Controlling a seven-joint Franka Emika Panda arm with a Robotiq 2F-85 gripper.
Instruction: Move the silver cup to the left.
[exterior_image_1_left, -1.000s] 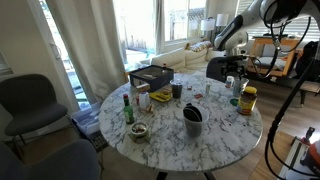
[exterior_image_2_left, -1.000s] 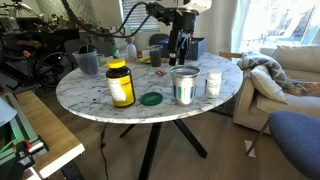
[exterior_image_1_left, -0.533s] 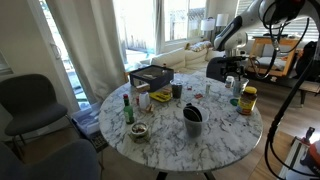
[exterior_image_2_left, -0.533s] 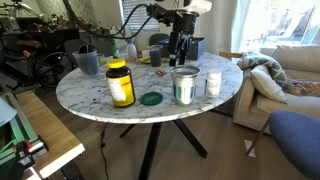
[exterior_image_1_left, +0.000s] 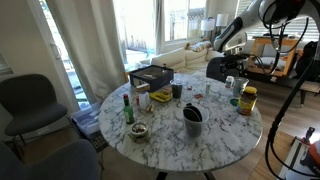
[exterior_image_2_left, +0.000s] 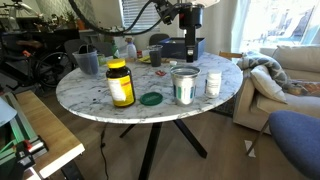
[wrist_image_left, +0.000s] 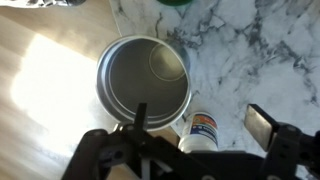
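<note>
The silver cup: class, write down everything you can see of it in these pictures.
The silver cup is a short, silvery-grey metal cylinder with a pale rim. It stands upright, mouth open, near the edge of the marble table. Seen from above in the wrist view, its smooth inside looks empty. A white bottle stands close beside it; whether they touch is unclear. The open gripper hangs above it, not holding it.

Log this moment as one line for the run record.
stage: pre-grasp | gripper: open, empty, above the cup | silver cup: upright on marble table, not gripped | neighbour: white bottle beside cup
</note>
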